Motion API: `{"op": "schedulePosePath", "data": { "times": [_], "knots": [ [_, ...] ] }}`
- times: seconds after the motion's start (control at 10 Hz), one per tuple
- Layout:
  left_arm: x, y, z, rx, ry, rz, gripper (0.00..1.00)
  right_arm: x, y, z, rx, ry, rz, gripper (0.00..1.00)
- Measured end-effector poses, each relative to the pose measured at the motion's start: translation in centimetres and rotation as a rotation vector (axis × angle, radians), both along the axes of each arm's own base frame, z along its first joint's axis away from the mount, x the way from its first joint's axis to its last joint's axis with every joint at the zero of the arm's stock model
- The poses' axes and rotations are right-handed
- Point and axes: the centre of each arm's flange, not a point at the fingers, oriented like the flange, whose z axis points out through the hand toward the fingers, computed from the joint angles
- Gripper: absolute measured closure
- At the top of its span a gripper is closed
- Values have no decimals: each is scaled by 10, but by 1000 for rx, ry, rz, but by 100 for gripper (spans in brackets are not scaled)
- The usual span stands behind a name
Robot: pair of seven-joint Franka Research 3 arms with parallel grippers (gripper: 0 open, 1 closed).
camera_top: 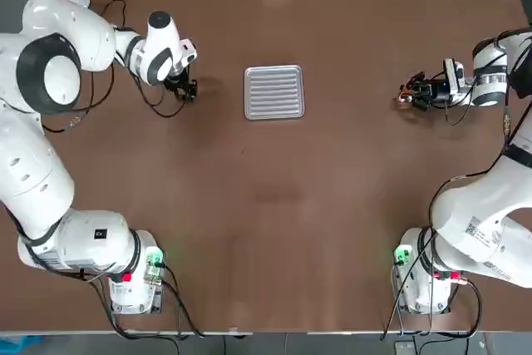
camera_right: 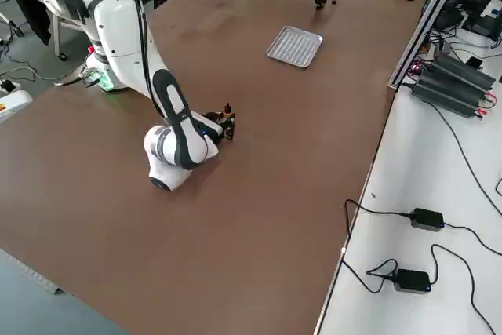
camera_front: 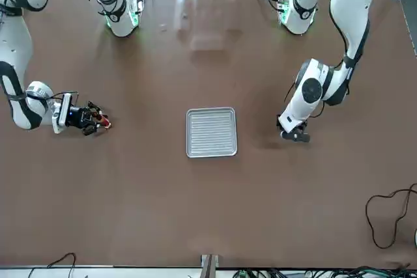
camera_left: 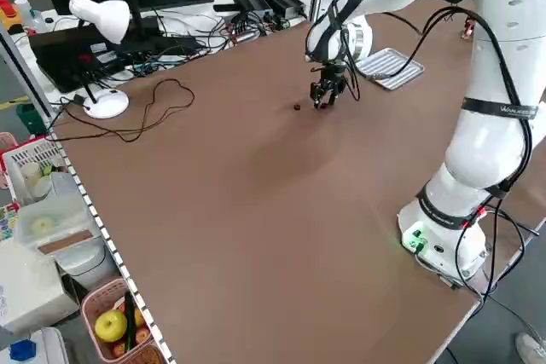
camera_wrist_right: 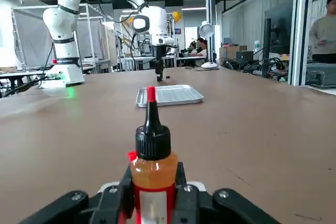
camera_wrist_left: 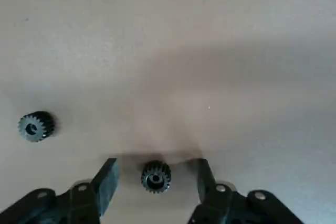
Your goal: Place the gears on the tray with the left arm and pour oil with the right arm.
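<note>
We are at the opening grasps on both sides, with nothing yet on the tray, which sits bare between the two arms.

Our left pincer is down at the bench, pointing at its surface, with its fingers spread either side of one gear. That gear lies flat between the fingertips, and a gap shows on each side, so the jaws are released and not yet gripping. The second gear lies on the bench a little way off to one side of this pincer, untouched. The tray is near this pincer, on its inner side toward the other arm.

Our right pincer lies low and level over the bench, clenched on the oil bottle. The bottle stands upright between its fingers, dark cap and red nozzle tip uppermost. From this pincer the tray lies straight ahead, well apart.

So we judge the step in hand to be the pick of the first gear. Next, we think the left pincer must close squarely on that small toothed disc without nudging it aside, lift, and carry it over to the tray. The right pincer should hold the bottle upright until the gears are set down.
</note>
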Motion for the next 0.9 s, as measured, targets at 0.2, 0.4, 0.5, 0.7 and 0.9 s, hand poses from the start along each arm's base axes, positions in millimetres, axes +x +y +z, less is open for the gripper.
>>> {"op": "schedulePosePath", "data": {
  "times": [0.2,0.4,0.5,0.7,0.9],
  "knots": [
    [-2,-2,1,0,0,19,40,4,3,4,17,8,11,69],
    [-4,-6,2,-1,0,25,52,18,9,13,22,0,36,69],
    [-4,-6,2,-2,-1,28,56,22,14,16,29,1,49,69],
    [-6,-7,3,2,4,29,75,34,26,24,50,20,70,69],
    [-6,-3,4,13,17,38,75,51,29,48,59,48,92,69]
  ]
}}
